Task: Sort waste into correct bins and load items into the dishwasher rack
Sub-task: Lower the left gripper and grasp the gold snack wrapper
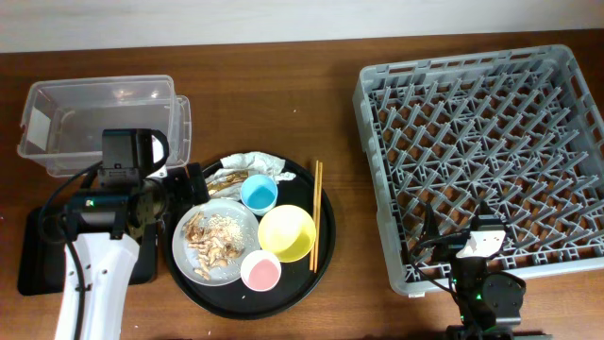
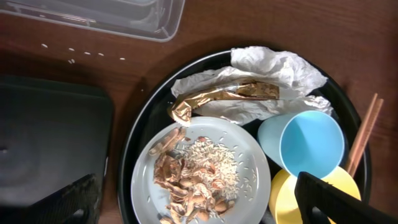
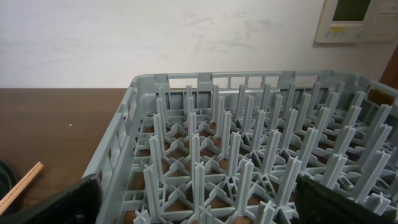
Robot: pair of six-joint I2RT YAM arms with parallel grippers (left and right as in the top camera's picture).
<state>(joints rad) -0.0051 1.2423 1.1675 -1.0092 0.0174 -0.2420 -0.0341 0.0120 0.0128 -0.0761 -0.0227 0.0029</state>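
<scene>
The crumpled white napkin (image 2: 273, 65) and the gold-brown wrapper (image 2: 217, 96) lie at the back of the round black tray (image 1: 189, 279). The grey plate (image 2: 255, 155) holds beige-brown scraps (image 2: 186, 180) and rice. The blue bowl (image 2: 311, 143), yellow bowl (image 1: 286, 232), pink bowl (image 1: 261, 272) and chopsticks (image 1: 316, 212) are on the same tray. My left gripper (image 2: 199, 208) is open and empty above the plate's left side. My right gripper (image 3: 199, 205) is open and empty over the front left part of the grey rack (image 1: 491, 142).
The clear plastic box (image 1: 99, 123) stands empty at the back left. The flat black tray (image 2: 50, 143) lies left of the round tray, partly under my left arm. A few rice grains lie on the table near the box.
</scene>
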